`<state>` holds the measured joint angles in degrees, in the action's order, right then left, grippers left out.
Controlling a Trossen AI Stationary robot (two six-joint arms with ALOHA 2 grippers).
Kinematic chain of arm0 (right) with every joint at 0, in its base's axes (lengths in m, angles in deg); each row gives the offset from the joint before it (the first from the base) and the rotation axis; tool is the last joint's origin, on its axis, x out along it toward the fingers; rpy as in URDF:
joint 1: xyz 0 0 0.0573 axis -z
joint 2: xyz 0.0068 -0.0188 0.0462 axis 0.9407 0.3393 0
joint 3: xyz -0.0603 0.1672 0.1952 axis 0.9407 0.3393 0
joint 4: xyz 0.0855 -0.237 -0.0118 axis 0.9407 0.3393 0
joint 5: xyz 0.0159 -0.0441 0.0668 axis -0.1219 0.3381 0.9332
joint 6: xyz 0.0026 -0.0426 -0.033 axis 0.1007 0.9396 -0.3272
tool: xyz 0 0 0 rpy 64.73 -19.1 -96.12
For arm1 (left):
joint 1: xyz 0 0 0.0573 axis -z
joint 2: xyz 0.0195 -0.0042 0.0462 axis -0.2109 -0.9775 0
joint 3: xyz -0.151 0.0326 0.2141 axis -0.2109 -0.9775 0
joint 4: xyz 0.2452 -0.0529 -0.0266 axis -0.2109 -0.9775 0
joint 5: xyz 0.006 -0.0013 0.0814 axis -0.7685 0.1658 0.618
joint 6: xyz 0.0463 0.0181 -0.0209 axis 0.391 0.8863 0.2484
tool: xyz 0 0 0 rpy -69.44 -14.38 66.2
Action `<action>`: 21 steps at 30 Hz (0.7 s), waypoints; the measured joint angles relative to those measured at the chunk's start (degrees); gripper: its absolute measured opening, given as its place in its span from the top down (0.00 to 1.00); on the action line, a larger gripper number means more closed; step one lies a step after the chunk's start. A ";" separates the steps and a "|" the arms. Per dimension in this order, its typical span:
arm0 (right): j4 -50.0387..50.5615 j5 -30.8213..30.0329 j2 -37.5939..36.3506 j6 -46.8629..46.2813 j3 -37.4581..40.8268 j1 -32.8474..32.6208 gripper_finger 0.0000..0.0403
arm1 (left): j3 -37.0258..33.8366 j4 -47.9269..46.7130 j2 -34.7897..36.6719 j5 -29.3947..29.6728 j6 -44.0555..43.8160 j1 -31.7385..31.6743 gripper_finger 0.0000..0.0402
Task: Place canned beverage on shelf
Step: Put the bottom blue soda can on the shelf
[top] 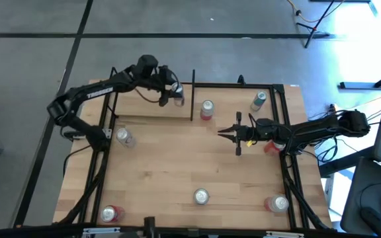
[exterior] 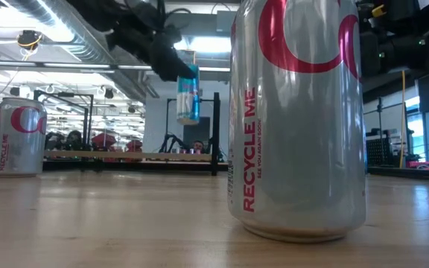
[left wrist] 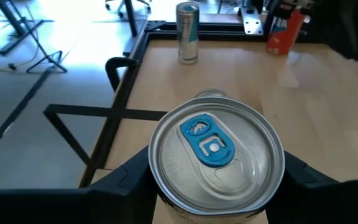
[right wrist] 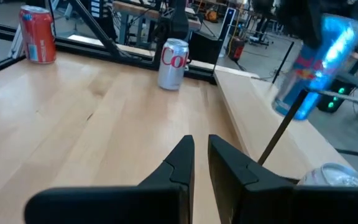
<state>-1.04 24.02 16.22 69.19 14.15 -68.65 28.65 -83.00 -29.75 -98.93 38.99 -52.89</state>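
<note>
My left jaws (left wrist: 213,180) are partly closed around a slim can (left wrist: 216,155), one finger on each side just below its rim. I hold it upright in the air over the shelf (top: 152,110), the narrow wooden ledge along the far left of the table (top: 197,165). To place it well, I judge I should lower it straight down, keep it vertical, and open only once its base sits flat on the plank, clear of the black upright rod (top: 192,96) just to the right. The can has a silver top with a blue pull tab and a blue-and-white body (exterior: 188,94). My right jaws (top: 226,133) are closed and empty, waiting over the table right of centre.
</note>
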 joint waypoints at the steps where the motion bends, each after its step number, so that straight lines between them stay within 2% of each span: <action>1: -0.25 0.00 0.11 0.14 0.00 0.00 0.90 | 0.01 0.70 -0.94 -0.41 0.69 -0.64 0.54; 7: -0.99 0.00 0.11 0.36 -0.02 0.00 0.90 | 0.03 3.15 -5.94 -3.11 2.70 -3.58 0.54; 13: -2.02 -0.02 0.11 1.51 0.00 0.00 0.90 | 0.03 7.13 -9.67 -6.35 -0.18 -5.40 0.54; 21: -2.02 -0.02 0.11 1.79 0.00 0.00 0.90 | 0.03 7.31 -11.58 -8.37 -0.36 -4.43 0.54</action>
<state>-3.05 24.00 16.33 70.99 14.15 -68.65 28.68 -75.68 -41.34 -107.31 38.64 -57.32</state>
